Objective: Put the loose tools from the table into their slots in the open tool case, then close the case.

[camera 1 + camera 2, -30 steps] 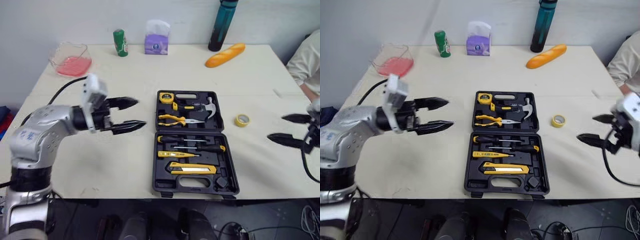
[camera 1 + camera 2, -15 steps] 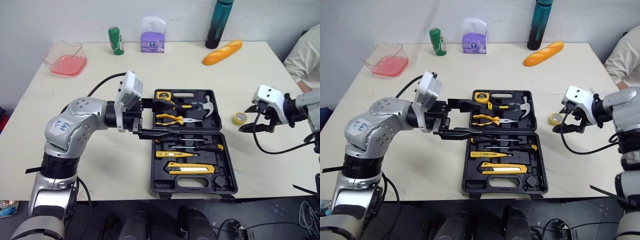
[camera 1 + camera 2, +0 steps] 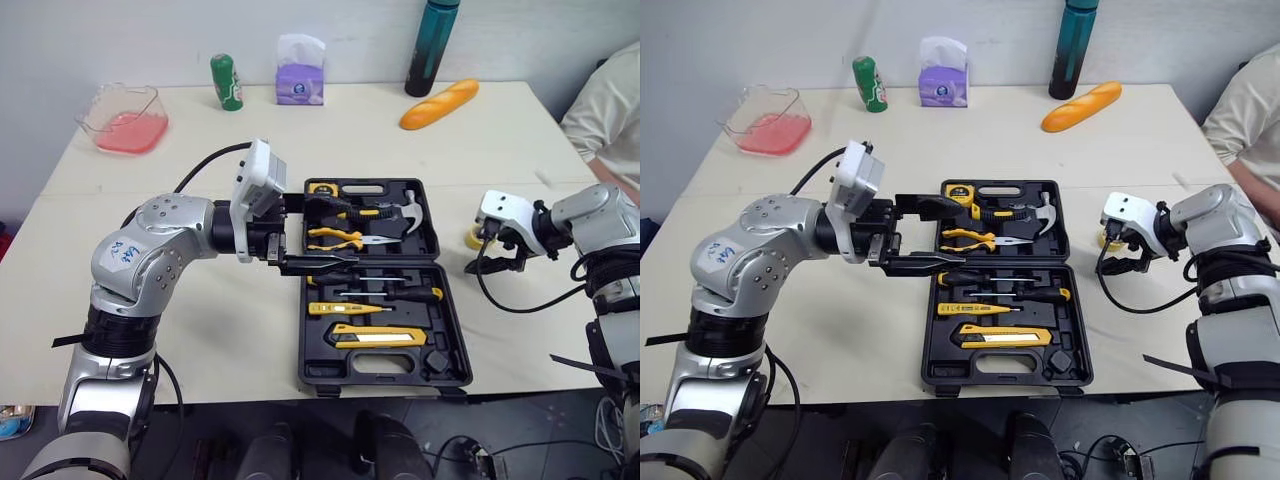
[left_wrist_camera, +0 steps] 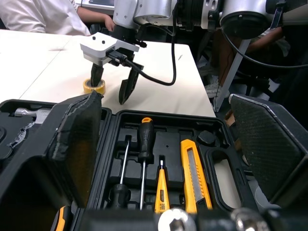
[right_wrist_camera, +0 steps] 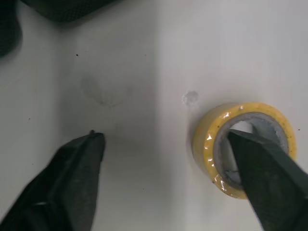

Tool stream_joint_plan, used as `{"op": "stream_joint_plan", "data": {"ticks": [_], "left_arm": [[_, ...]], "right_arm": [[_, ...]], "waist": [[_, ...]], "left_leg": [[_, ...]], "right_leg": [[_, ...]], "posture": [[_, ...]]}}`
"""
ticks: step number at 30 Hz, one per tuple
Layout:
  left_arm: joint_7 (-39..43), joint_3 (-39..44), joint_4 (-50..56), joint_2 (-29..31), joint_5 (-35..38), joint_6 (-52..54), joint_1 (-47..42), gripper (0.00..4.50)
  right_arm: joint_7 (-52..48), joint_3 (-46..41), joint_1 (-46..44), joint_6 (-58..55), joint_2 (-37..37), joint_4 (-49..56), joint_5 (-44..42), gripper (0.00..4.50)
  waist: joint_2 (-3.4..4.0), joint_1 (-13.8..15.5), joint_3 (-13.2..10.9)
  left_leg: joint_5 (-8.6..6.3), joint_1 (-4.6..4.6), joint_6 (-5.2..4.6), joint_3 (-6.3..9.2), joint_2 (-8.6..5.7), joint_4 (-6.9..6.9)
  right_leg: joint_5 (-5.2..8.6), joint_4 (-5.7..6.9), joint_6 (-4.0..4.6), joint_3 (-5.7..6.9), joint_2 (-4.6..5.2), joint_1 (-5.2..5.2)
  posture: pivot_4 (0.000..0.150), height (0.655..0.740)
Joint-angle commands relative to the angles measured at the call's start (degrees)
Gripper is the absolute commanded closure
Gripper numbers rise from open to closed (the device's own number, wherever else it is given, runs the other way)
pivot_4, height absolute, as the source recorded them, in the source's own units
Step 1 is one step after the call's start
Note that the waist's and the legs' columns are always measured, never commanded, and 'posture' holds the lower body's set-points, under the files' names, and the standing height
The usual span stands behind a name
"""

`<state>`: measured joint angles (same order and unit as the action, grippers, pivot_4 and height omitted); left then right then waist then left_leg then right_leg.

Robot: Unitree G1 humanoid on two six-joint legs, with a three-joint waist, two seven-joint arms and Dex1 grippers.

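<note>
Tape roll [image 5: 204,144], yellow, lies on the bench [image 3: 240,330], one finger of the spread right pincer [image 5: 163,139] over its hole. Left pincer [image 3: 348,233] hangs open above the tool case [image 3: 308,345].

Table [image 3: 350,130] holds tool case [image 3: 306,340], tape roll [image 5: 204,144] — bread [image 3: 438,105].

My left arm is stretched forward and across to the right, elbow bent, wrist level. My left end effector [image 3: 345,233] lies sideways with its two black fingers spread wide, one above the other. My right arm is folded in at the elbow, and my right end effector [image 4: 109,92] points downward, fingers apart.
</note>
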<state>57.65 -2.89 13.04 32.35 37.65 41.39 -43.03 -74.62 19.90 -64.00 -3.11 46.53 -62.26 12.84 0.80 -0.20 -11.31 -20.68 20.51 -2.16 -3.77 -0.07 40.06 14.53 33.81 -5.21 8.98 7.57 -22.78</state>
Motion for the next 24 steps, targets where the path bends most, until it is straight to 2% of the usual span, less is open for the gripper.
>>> {"op": "stream_joint_plan", "data": {"ticks": [1, 5, 6, 8, 11, 13, 15, 17, 19, 24], "left_arm": [[-0.12, 0.16, 1.06, -0.15, -0.40, -1.39, -0.21, 0.00], [0.08, -0.51, 1.70, -0.25, -0.59, -1.78, 0.22, 0.00], [0.33, -0.75, 1.92, -0.10, -0.63, -1.83, 0.42, 0.00], [1.17, -1.36, 2.85, 0.44, -0.61, -1.84, 1.16, 0.00], [2.82, -1.55, 5.22, 1.30, 1.09, -0.98, 3.27, 0.00], [4.16, -1.85, 6.91, 2.18, 2.27, -0.12, 5.74, 0.00], [5.09, -2.27, 8.18, 3.12, 2.65, 0.20, 7.39, 0.00], [6.56, -3.02, 9.07, 4.31, 2.64, 0.20, 8.78, 0.00], [8.74, -4.03, 9.90, 5.68, 1.98, -0.83, 10.24, 0.00], [10.56, -5.67, 11.40, 6.81, 1.65, -1.75, 12.12, 0.00]], "right_arm": [[1.80, -0.62, -0.97, 1.48, 0.03, -1.59, 1.63, 2.20], [0.01, -1.71, -0.77, 2.45, 1.83, 0.11, 0.92, 4.22], [-1.11, -2.25, -0.29, 2.59, 2.66, 1.53, 0.31, 4.48], [-6.05, -4.85, 2.30, 0.91, 4.69, 8.29, -3.60, 4.48], [-14.96, -12.02, 12.49, -11.39, 8.94, 31.61, -15.76, 4.48], [-14.71, -19.11, 24.22, -25.21, 11.73, 54.60, -26.23, 4.48], [-11.94, -24.38, 34.02, -34.36, 13.59, 70.74, -32.47, 4.48], [-8.86, -28.30, 43.92, -38.63, 14.39, 83.04, -35.40, 4.48], [-5.41, -30.87, 51.35, -41.94, 14.27, 91.62, -37.28, 4.48], [1.96, -32.14, 62.26, -42.89, 14.15, 99.36, -36.00, 4.48]], "waist": [[0.00, 0.05, 0.00], [0.00, 0.07, 0.00], [0.01, 0.07, 0.00], [0.12, 0.24, -0.07], [0.18, 0.35, -0.11], [0.20, 0.74, -0.11], [0.21, 1.23, -0.11], [0.21, 1.67, -0.13], [0.19, 1.87, -0.13], [0.15, 2.08, -0.15]], "left_leg": [[0.00, 0.00, 0.00, 0.00, 0.00, 0.01], [0.00, 0.00, -0.01, 0.01, -0.01, 0.01], [0.00, 0.00, -0.01, 0.01, -0.01, 0.01], [0.00, 0.01, -0.01, 0.04, -0.01, -0.01], [0.00, 0.08, -0.01, 0.10, -0.01, -0.02], [-0.02, 0.13, 0.03, 0.18, 0.04, -0.05], [-0.05, 0.14, 0.09, 0.24, 0.11, -0.06], [-0.05, 0.14, 0.09, 0.19, 0.14, 0.02], [-0.06, 0.02, 0.11, 0.21, 0.13, 0.09], [-0.25, -0.14, 0.32, 0.20, -0.07, 0.06]], "right_leg": [[0.00, 0.00, 0.00, 0.00, 0.00, 0.00], [0.00, 0.01, 0.00, -0.01, 0.01, 0.01], [0.00, 0.00, 0.00, -0.01, 0.01, 0.01], [0.00, -0.01, 0.00, 0.01, 0.01, 0.00], [0.00, -0.04, 0.00, 0.04, -0.01, -0.01], [0.01, -0.08, 0.01, 0.08, -0.02, -0.03], [0.04, -0.10, 0.05, 0.10, -0.03, -0.05], [0.04, -0.02, 0.05, 0.10, -0.07, -0.05], [0.04, 0.01, 0.05, 0.06, 0.00, 0.08], [0.01, -0.12, 0.00, -0.08, 0.48, 0.13]], "posture": [[0.150, 0.7314], [0.150, 0.7314], [0.150, 0.7314], [0.150, 0.7314], [0.150, 0.7314], [0.150, 0.7314], [0.150, 0.7314], [0.150, 0.7314], [0.150, 0.7314], [0.150, 0.7314]]}}
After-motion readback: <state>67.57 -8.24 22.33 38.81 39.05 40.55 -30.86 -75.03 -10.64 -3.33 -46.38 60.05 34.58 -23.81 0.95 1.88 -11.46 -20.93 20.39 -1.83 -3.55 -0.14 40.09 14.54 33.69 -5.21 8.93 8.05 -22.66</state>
